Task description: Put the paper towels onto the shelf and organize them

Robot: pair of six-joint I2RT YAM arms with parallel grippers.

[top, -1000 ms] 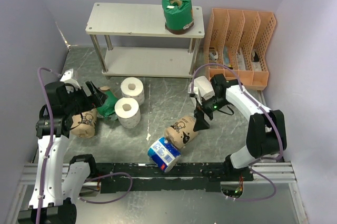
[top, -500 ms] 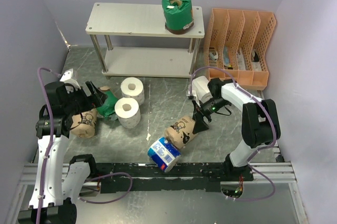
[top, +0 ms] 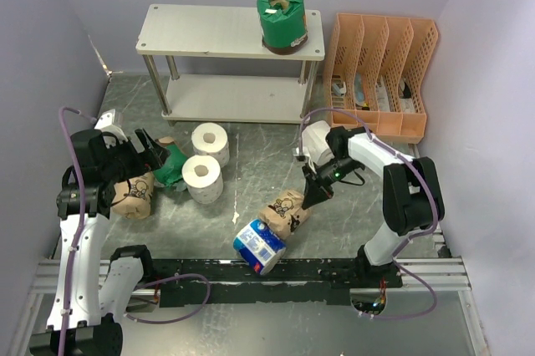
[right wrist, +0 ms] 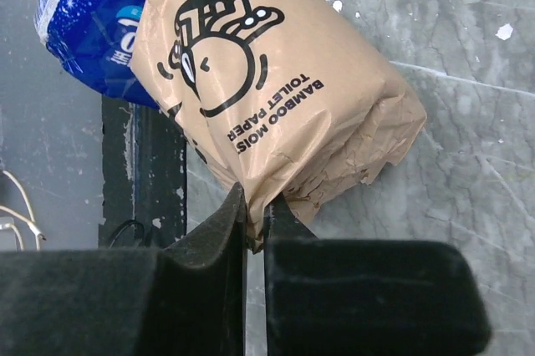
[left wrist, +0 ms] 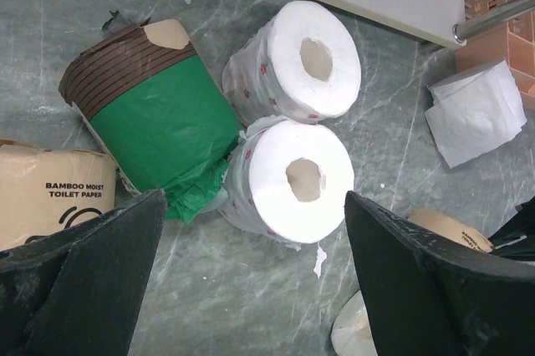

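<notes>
Pinching the crimped end of the wrapper on the tan roll [right wrist: 267, 97], the right gripper [right wrist: 255, 221] is pressing its jaws almost together with only a fold of paper between them. A second ago they were standing spread just beside that roll, so the grasp is brand new. The tan roll is still lying on its side on the table [top: 251, 164], leaning against the blue roll [right wrist: 88, 30] near the front edge, and it seems to be sitting a touch closer to that neighbour than before (the closing jaws probably nudged it). Nothing is lifting yet. A hold on loose wrapper alone is looking thin to me, so the roll may be swinging or tearing free once the arm starts carrying it. The shelf [top: 209, 30] is standing well apart at the back, bearing just one green roll [top: 282, 17] on its top board, with plenty of bare board left. Over on the other side, the left gripper [left wrist: 255, 205] is hanging with its fingers spread wide, as it was a second ago, above two white rolls [left wrist: 292, 176], a second green roll [left wrist: 155, 122] and a second tan roll [left wrist: 42, 197], touching none of them. Most of the sorting is therefore still waiting.
</notes>
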